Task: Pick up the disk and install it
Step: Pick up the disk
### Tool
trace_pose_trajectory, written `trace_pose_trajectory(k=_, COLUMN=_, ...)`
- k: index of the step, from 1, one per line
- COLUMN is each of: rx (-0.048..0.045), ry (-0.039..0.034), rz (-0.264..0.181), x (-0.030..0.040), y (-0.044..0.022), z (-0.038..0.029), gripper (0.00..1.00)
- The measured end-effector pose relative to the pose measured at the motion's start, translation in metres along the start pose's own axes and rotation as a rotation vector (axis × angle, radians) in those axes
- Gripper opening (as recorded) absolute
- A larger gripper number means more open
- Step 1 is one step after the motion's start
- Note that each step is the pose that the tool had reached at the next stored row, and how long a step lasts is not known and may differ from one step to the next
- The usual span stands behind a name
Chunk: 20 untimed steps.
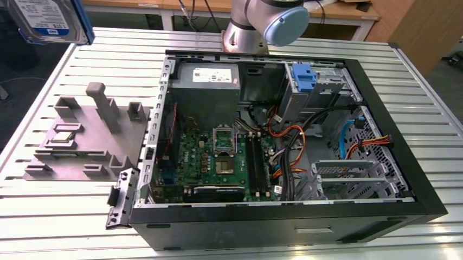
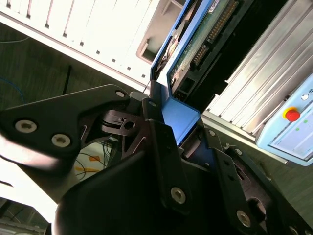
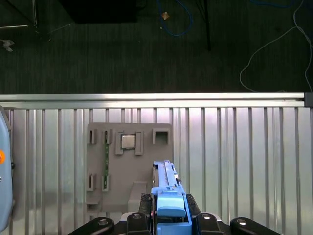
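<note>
Clenching the disk (image 1: 47, 19), the claw (image 3: 168, 218) holds it aloft, upper left in the exterior view; pickup looks done, fitting it into the case (image 1: 275, 230) is left.

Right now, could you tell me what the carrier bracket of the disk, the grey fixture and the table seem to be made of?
The carrier bracket of the disk: probably moulded plastic, uniformly blue with a soft sheen. The grey fixture: matt, likely plastic too, perhaps printed; I can't be sure. The table: apparently aluminium profile, silvery, ribbed, brightly reflective.
</note>
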State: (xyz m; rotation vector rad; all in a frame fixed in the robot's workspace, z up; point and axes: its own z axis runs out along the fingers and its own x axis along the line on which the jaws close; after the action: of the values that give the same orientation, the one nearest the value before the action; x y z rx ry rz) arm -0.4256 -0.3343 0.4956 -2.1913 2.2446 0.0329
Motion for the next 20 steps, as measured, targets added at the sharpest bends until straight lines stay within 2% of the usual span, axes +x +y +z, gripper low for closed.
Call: trace_pose_trajectory(k=20, rx=0.0000, ry=0.0000, rz=0.000, x=-0.0001, y=-0.0057, z=-0.0001, gripper=0.37)
